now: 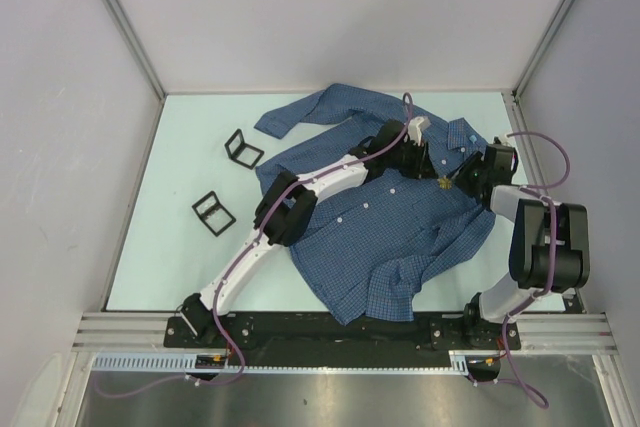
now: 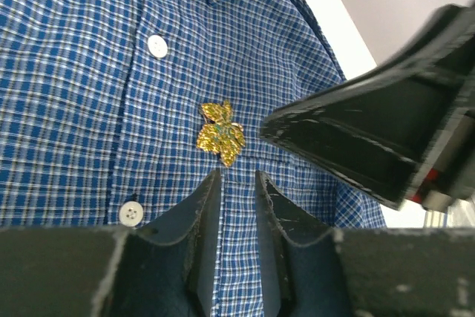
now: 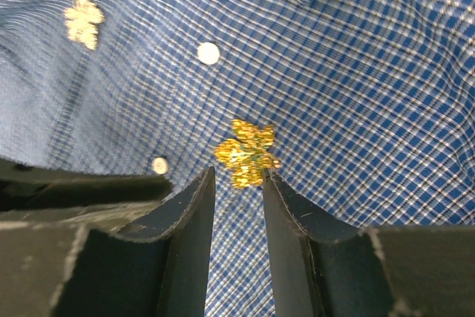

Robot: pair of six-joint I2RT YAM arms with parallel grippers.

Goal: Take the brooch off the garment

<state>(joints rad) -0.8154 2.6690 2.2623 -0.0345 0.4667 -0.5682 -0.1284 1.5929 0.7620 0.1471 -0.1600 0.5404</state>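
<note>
While the brooch (image 2: 220,133) sits on the shirt (image 1: 400,237), the left tool (image 2: 235,177) and right tool (image 3: 239,174) stand just beside it, each narrowly parted, visibly grasping nothing.

Top view: bright, even, diffuse light. Table (image 1: 160,247) pale, no hard shadows, only faint soft shade beside arms and garment (image 1: 400,237). Brushed metal strip (image 1: 330,402) beyond near edge of table gives dull sheen.

Right wrist view: brooch (image 3: 246,154) and checks sharp mid-frame. Right gripper (image 3: 237,172) dark, blurred. Upper left fabric washed pale, check lines bowed.

Left wrist view: left gripper (image 2: 236,176) and right gripper soft, unlit. Upper right corner blown white.
</note>
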